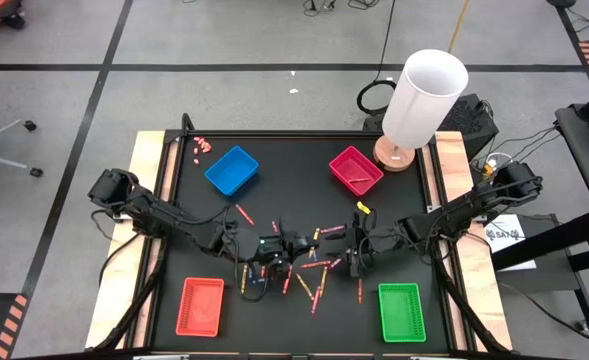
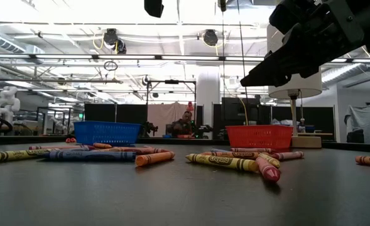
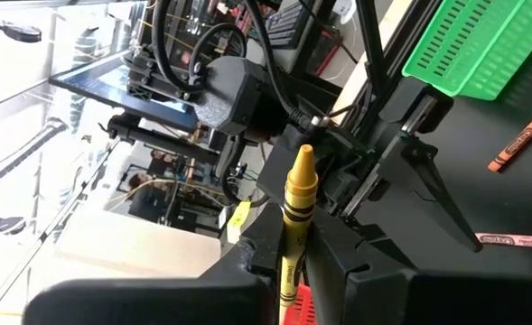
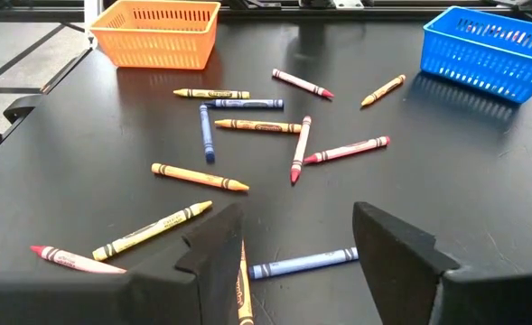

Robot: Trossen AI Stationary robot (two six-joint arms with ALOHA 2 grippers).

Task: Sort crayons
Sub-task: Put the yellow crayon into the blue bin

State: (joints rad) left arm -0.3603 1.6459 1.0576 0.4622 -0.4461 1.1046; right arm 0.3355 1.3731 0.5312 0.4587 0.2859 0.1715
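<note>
**Operator:** Where is each claw, and what is in it?

**Describer:** Your left gripper [image 3: 288,262] sits over the middle of the black table [image 1: 294,160], lifted off the surface. Its fingers are clamped on a yellow crayon [image 3: 294,217], which lies level between them with its pointed tip sticking out beyond the fingertips. Close ahead of it in the left wrist view is the other arm's dark body.

**Operator:** And the right one?

**Describer:** Your right gripper [image 4: 297,248] hovers just right of centre, facing the left gripper, with its two fingers spread wide and nothing between them. A blue crayon [image 4: 302,263] lies flat on the table below the gap, and an orange crayon [image 4: 244,289] lies partly under one finger (I cannot tell whether the finger touches it).

**Operator:** Where are the rest of the crayons?

**Describer:** The loose crayons [image 1: 309,270] are scattered flat across the centre of the table, red, pink, orange, yellow and blue, mostly between and below the two grippers. Four trays sit at the corners: a blue tray [image 1: 231,170] far left, a magenta tray [image 1: 356,169] far right with a crayon in it, a red tray [image 1: 200,306] near left, and a green tray [image 1: 401,311] near right.
</note>
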